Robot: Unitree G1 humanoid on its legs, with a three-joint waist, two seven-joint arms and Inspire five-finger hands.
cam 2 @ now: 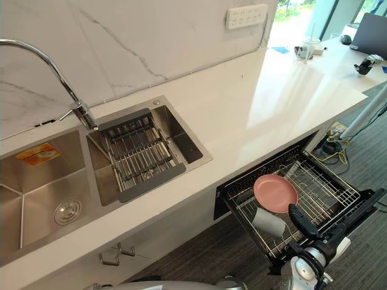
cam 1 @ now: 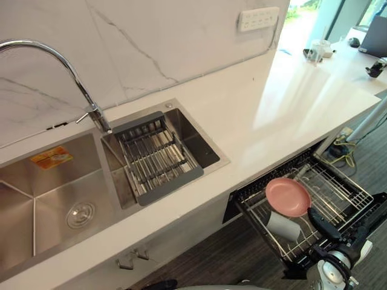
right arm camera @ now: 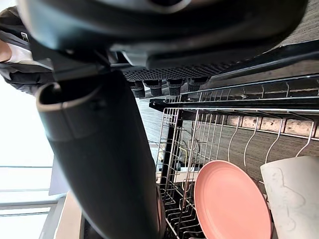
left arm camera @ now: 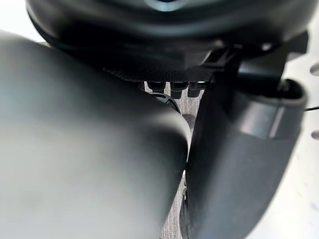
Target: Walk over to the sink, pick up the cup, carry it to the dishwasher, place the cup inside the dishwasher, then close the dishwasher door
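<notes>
Currently a white bench (cam 1: 272, 103) is stretching across the scene, with a steel sink (cam 1: 36, 199) of 2 basins set into it at the left. A curved tap (cam 1: 60, 57) is arching over the sink, and a grey draining rack (cam 1: 154, 157) is sitting in the right-hand basin. A white socket strip (cam 1: 258, 19) is hanging on the marble wall behind.

Below the bench edge at the right, the dishwasher is standing open with its wire basket (cam 1: 344, 187) pulled out. A pink plate (cam 1: 288, 196) is leaning in the basket. The pale cup (cam 1: 283, 226) is lying tilted in the same basket, just beside the plate on the side nearer the robot.

The right robot hand (cam 1: 323, 225) is hovering over the basket's near edge, close to the cup. Whether it is touching the cup cannot be told. In its wrist view the thumb (right arm camera: 99, 164) is sticking out straight, the fingers are relaxed, and the robot hand is gripping nothing.

The left robot hand (left arm camera: 234, 164) is showing in its own wrist view, fingers apart and relaxed, gripping nothing.
</notes>
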